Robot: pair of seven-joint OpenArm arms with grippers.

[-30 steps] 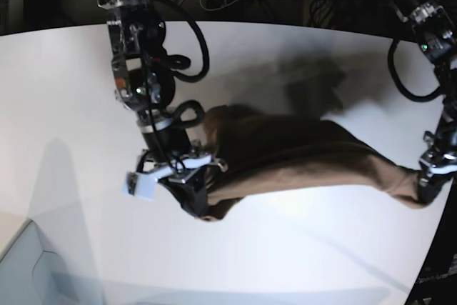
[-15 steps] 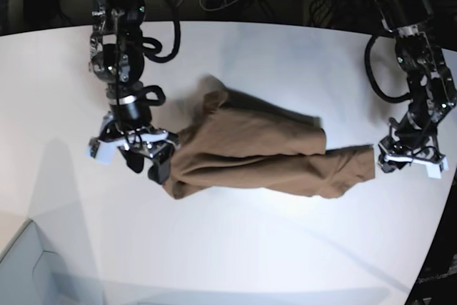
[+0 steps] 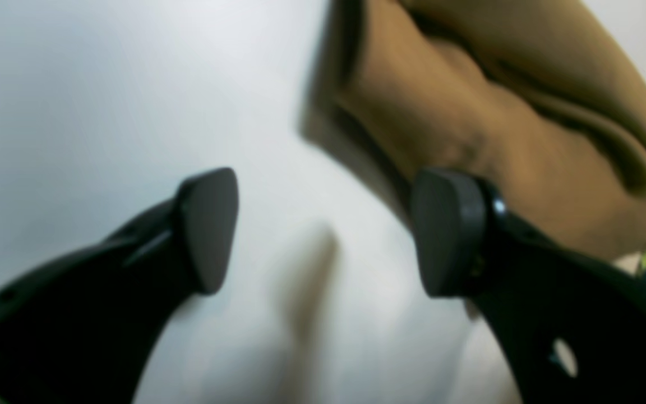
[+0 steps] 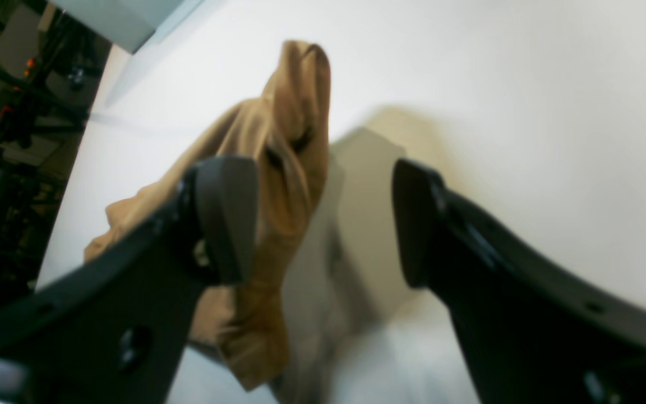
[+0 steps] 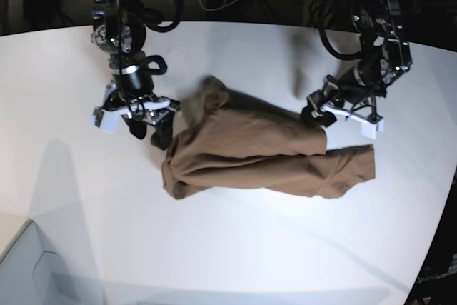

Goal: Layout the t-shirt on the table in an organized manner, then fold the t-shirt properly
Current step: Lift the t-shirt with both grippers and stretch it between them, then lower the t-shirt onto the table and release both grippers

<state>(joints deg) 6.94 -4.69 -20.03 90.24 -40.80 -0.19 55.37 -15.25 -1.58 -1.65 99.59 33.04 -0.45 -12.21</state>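
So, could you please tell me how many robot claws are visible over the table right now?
2: the right claw sits at the t-shirt's crumpled end, and the left claw is by the opposite end's upper edge. Both are open and empty.

Bright overhead light, blurred wrist views, fisheye-bent base view

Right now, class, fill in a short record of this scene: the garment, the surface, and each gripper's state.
garment: brown t-shirt, bunched and creased, not spread flat
surface: white table, shirt lying on it
left gripper: open, empty, beside one end of the shirt
right gripper: open, empty, at the opposite end
fold: not yet done
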